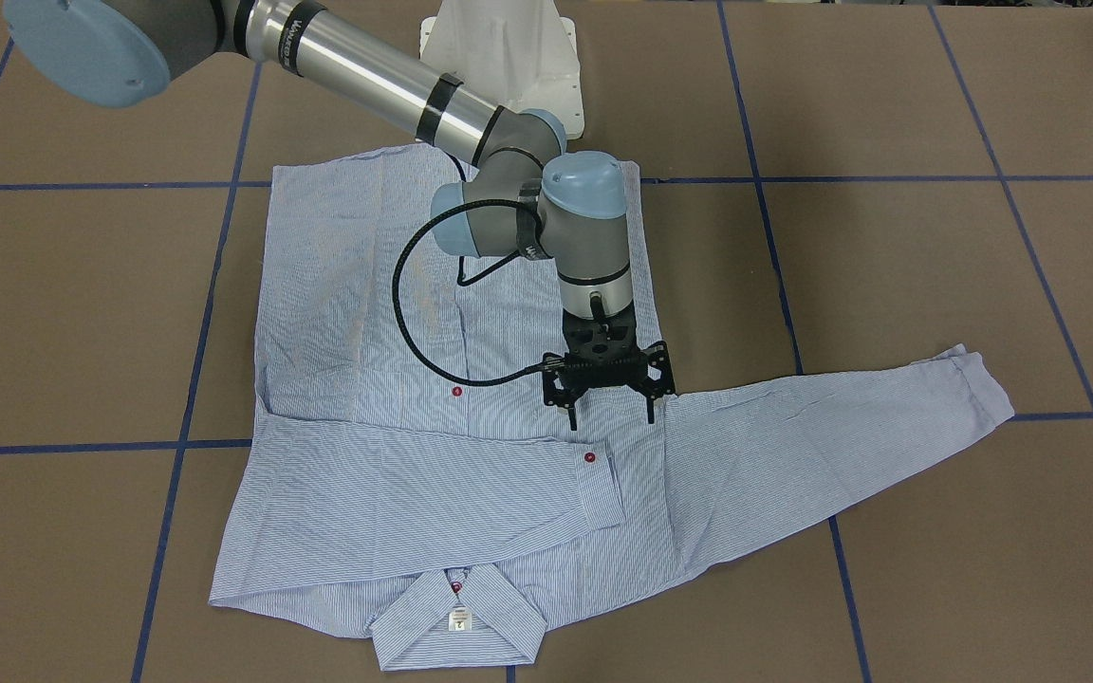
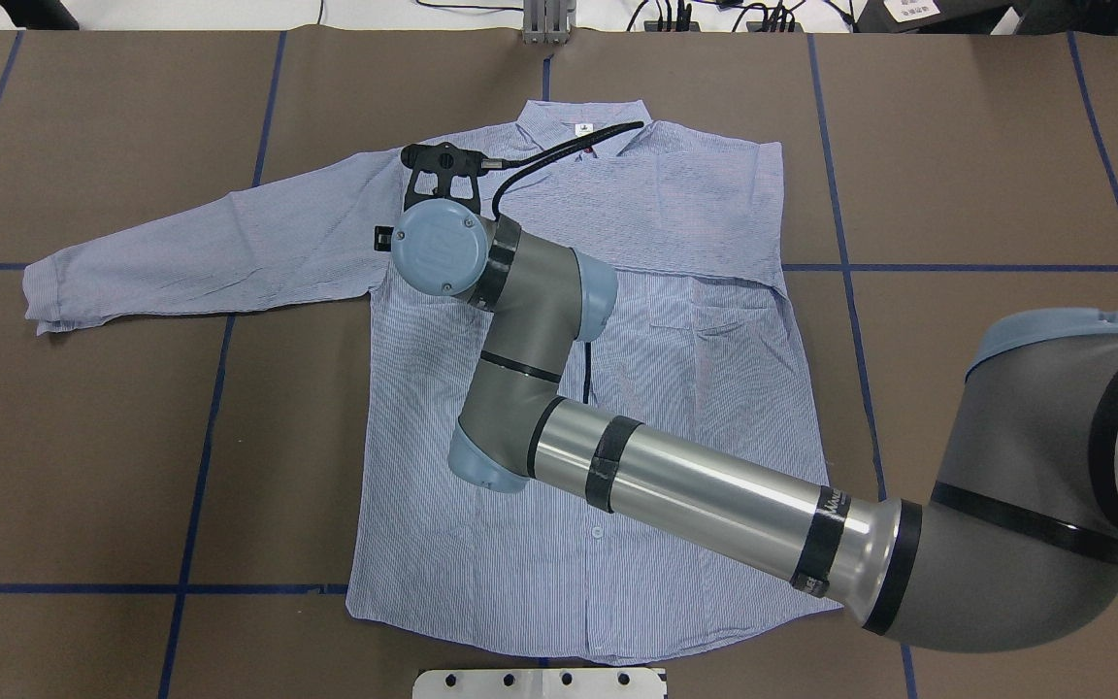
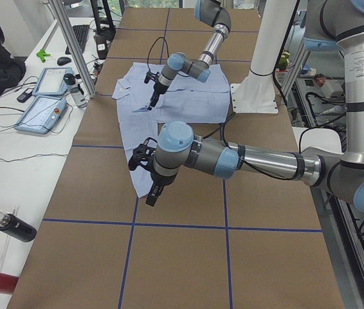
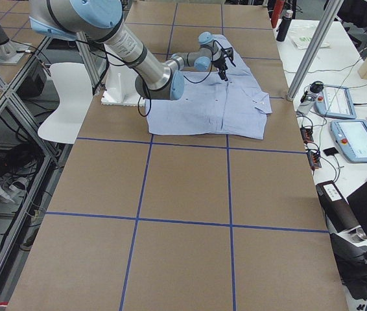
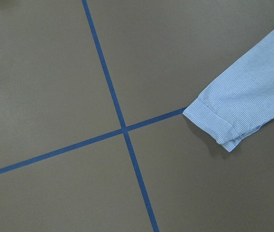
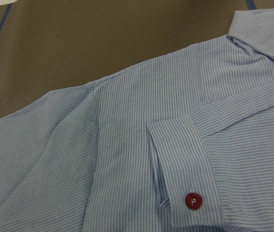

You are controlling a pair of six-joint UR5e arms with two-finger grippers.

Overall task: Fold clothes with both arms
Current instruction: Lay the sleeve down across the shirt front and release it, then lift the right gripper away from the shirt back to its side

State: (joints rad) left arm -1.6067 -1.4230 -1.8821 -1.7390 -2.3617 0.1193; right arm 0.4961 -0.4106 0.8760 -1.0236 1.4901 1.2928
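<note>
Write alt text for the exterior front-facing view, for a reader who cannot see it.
A light blue striped shirt lies flat on a brown table, one sleeve folded across its chest, the other sleeve stretched out sideways. The right arm's hand, open and pointing down, is poised over the shirt by the outstretched sleeve's shoulder.

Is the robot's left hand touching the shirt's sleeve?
Apart. The left hand hangs high: its wrist view shows the sleeve cuff well below, lying free.

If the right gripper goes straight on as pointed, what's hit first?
The shirt: the right gripper points down, fingers open, near its shoulder seam and the folded sleeve's cuff. Gap unclear.
</note>
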